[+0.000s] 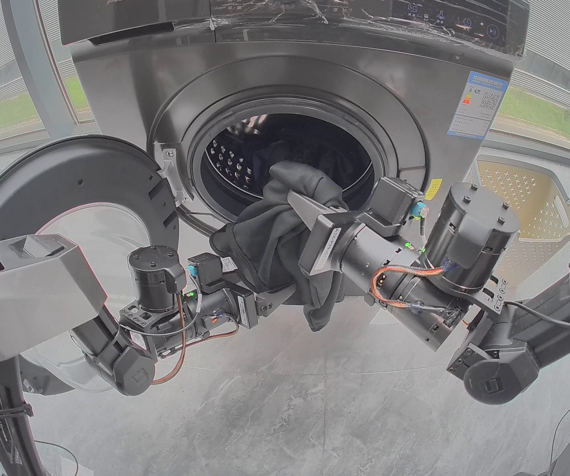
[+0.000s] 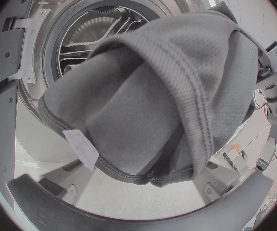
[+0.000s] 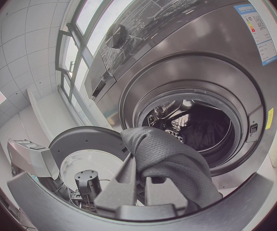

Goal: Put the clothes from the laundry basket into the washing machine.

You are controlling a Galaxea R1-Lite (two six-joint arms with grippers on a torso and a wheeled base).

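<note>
Got the dark garment (image 1: 271,246) pinched tight in the right gripper (image 1: 306,207), right at the washing machine (image 1: 364,80) mouth. Hangs mostly vertical, top end poking drumward. The left gripper (image 1: 281,295) has no grip down low yet. White tag (image 2: 80,149) from left wrist; more clothes (image 3: 209,132) inside from right wrist.

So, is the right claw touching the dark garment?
Touching. In the right wrist view the right claw is clamped on a fold of the dark garment.

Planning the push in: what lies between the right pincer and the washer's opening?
Only the dark garment that the right pincer holds; in the head view it bunches just before the opening, with nothing else there.
</note>
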